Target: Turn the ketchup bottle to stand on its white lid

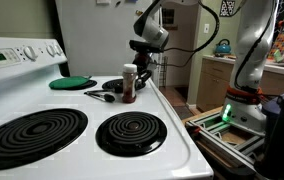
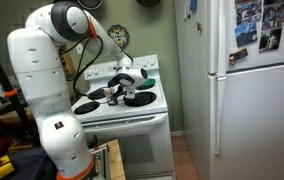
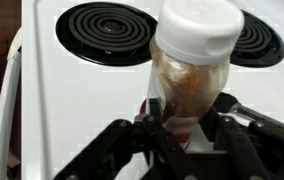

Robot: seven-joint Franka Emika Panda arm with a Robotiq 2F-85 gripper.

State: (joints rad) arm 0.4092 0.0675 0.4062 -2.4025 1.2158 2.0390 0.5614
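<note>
Wrist view: hand (image 3: 190,103) has a finger either side of bottle (image 3: 182,85) low down, pressing or not unclear, lid (image 3: 197,25) up. In an exterior view bottle stands nr surface (image 1: 167,120) side edge — bare white beside burners (image 1: 130,132).

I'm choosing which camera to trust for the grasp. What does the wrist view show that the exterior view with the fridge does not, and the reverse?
Only the wrist view: close up, the gripper with a finger on each side of the ketchup bottle, and the white lid. Whether the fingers press the bottle is unclear.
Only the exterior view: the fridge, the robot arm and the oven front.
Both: the white stove top and its coil burners.
</note>
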